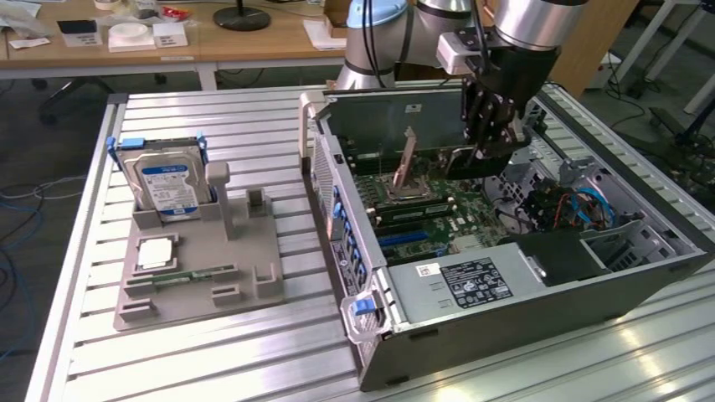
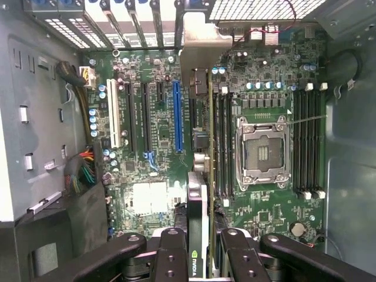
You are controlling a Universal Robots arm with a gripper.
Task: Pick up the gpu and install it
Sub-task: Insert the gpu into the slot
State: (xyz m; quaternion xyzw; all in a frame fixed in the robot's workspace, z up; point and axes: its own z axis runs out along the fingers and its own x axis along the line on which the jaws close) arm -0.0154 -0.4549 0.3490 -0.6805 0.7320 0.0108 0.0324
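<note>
Holding the gpu point(image 2: 197, 205) edge-on, the gripper point(image 2: 200, 261) is hanging over the motherboard point(image 2: 153, 194) inside the open computer case point(image 1: 503, 289). Its jaws are standing narrowly apart, pinching the card's two faces.

Scanning the table point(image 1: 223, 117) from the exterior view's left:
- The hard drive point(image 1: 166, 180) is standing in the grey fixture point(image 1: 196, 260) near that edge.
- The memory stick point(image 1: 184, 274) is lying on the fixture.
- The case is sitting toward the opposite edge.

In the wrist view the card is running beside the blue slot point(image 2: 177, 114), not over it. Which slot is lying beneath it, I cannot tell.

Judgement: seating it well is calling for lining the card's edge along one slot, keeping it upright, and pressing straight, not rocking.
</note>
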